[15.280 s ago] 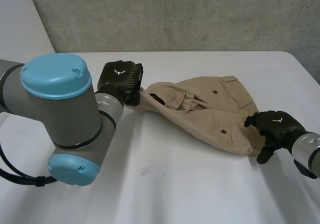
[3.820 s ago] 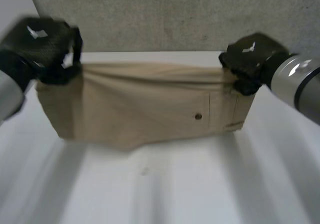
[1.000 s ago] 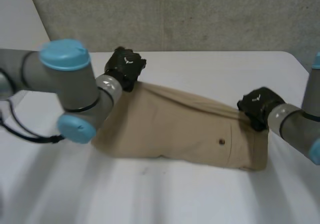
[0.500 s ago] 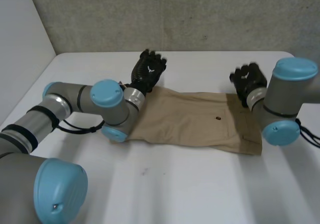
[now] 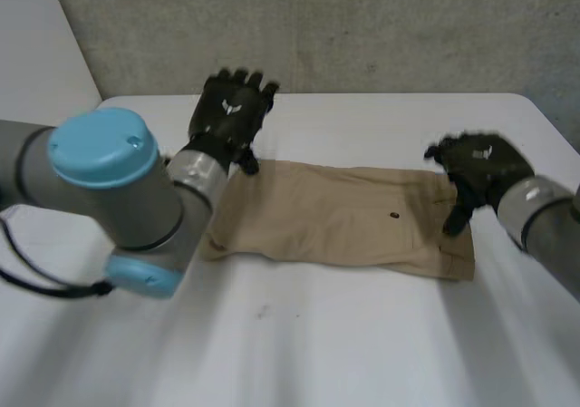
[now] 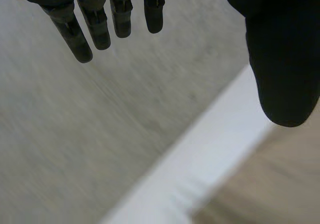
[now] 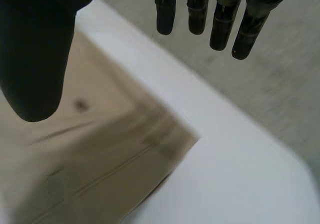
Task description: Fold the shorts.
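Note:
The tan shorts lie flat on the white table, folded into a long strip running left to right, with a dark button near the right end. My left hand hovers open above the strip's far left corner, fingers spread and nothing in them. My right hand is open above the strip's right end, thumb pointing down toward the cloth. In the left wrist view the fingers are straight, with the shorts below the thumb. In the right wrist view the fingers are spread above the shorts' corner.
A grey concrete wall stands behind the table's far edge. The table's right edge lies just beyond my right hand. Bare white tabletop stretches in front of the shorts.
Both hands have let go of the shorts' far edge and opened. The shorts have settled flat on the table, and both hands have lifted off the cloth.

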You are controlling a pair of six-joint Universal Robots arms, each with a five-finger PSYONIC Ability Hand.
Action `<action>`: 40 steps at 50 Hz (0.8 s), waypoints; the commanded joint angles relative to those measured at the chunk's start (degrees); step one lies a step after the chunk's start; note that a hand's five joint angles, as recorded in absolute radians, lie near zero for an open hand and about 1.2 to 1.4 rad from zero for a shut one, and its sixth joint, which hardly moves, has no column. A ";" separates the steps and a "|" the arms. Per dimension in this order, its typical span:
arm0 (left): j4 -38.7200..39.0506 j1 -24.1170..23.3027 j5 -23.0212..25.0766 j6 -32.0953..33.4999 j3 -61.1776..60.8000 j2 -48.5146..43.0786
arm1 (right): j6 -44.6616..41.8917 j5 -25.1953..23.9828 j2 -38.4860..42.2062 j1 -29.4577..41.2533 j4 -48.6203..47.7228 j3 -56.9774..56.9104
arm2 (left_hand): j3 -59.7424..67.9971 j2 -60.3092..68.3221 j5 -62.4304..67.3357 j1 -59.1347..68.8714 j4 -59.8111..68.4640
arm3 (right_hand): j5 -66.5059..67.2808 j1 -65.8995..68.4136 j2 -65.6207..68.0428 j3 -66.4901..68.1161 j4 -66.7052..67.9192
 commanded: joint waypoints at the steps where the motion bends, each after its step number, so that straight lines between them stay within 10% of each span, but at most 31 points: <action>1: -19.43 3.58 0.70 -15.55 -6.42 5.08 | 0.56 -3.88 0.29 -2.88 -4.30 10.14 | -1.95 -1.36 -2.50 -1.06 -1.62 | 11.97 14.62 13.36 13.90 12.93; 16: -16.81 6.93 0.70 -16.44 -17.85 11.76 | -0.32 -4.05 10.22 -5.78 -13.10 11.55 | -1.95 -1.36 -2.50 -1.06 -1.62 | 33.17 35.82 34.56 35.10 34.13; 19: -16.02 6.93 0.70 -16.44 -18.99 12.73 | -0.32 -3.61 10.49 -6.92 -13.19 10.85 | -1.95 -1.36 -2.50 -1.06 -1.62 | 65.72 68.37 67.11 67.65 66.68; 35: -15.66 8.50 0.62 -16.52 -23.91 21.77 | -13.48 -3.79 4.69 -16.42 -3.99 2.08 | -1.99 -1.40 -2.55 -1.11 -1.67 | 65.77 68.42 67.16 67.69 66.72; 40: -15.58 9.12 0.70 -16.52 -25.59 23.80 | -15.71 -3.96 5.83 -6.60 3.25 -9.70 | -1.99 -1.40 -2.55 -1.11 -1.67 | 65.77 68.42 67.16 67.69 66.72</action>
